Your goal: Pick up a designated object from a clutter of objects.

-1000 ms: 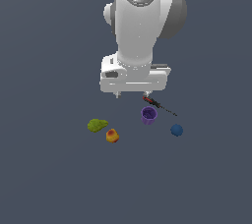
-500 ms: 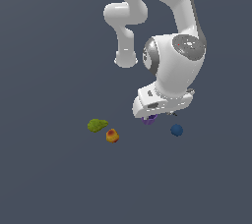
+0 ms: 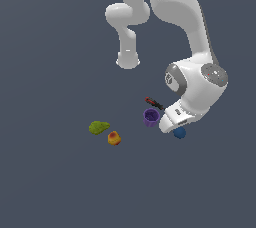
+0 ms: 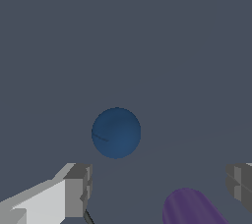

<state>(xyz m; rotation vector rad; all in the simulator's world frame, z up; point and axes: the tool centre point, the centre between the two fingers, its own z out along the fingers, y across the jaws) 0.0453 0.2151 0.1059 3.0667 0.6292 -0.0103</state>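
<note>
The white arm has swung down and across: a second ago its hand hung high above the purple cup and the screwdriver, half a second ago it was dropping over them, and now the hand sits low on the exterior view's right, right over the small smooth dark-blue ball (image 3: 179, 132). That shift puts the target under the tool, so the approach looks nearly finished and only the final lowering and closing remain, as I judge it.

The ball rests on the plain grey bench (image 3: 60, 182), at about four o'clock from the small purple plastic cup (image 3: 151, 117) and just beside it. The thin red-and-black screwdriver (image 3: 154, 103) lies at twelve o'clock from the cup, close to its rim. Well apart, towards nine o'clock, are the lumpy green fruit (image 3: 99, 127) and the round orange-yellow fruit (image 3: 114, 138), near each other. None of the five things appears to have moved.

In the wrist view the gripper (image 4: 160, 188) is spread wide and holds nothing; its fingers (image 4: 78, 188) stand well apart, with the ball (image 4: 116, 132) lying just ahead of the gap rather than between them. The cup (image 4: 189, 207) edges into that gap, so a slight advance toward the ball seems needed before closing, or the cup may get nudged.
</note>
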